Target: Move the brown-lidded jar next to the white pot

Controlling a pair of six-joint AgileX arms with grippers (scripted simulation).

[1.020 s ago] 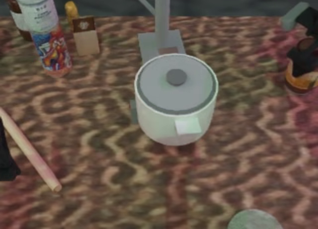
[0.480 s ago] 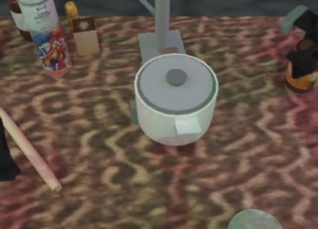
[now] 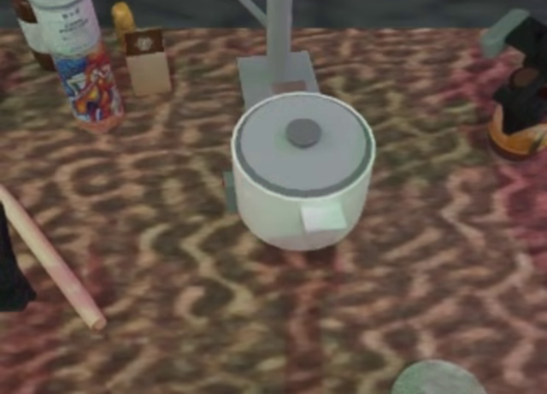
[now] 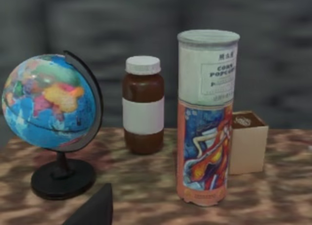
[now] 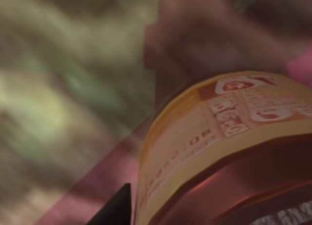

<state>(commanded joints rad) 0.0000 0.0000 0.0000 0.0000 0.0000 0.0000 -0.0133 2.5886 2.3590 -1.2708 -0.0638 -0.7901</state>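
1. The brown-lidded jar [image 3: 518, 131] was pictured at the far right edge of the table [image 3: 171, 240], well apart from the white pot [image 3: 302, 173] at the table's centre.
2. The right gripper [image 3: 521, 91] was seen directly over the jar, its dark body covering the lid from above; in the right wrist view the yellow-orange label [image 5: 204, 132] filled part of the lower right of the picture, with one dark finger [image 5: 114, 208] just beside the glass.
3. The jaws appeared to be set about the jar, but whether they were clamped on it or only straddling it could not be told from these pictures.
4. The jar was judged to be small, rigid and fairly light, with smooth glass and a glossy label likely to slip under a weak pinch; breakage was considered a risk if it were dropped or knocked against the pot.
5. A hold across the squat body just below the lid, on opposite sides, was judged the soundest, with the jar kept upright.
6. Bare table to the right of the pot was judged a suitable place for setting it down.
7. The left gripper [image 4: 95, 210] was parked at the near left, facing a globe [image 4: 46, 108] and a tall white bottle [image 4: 207, 117].
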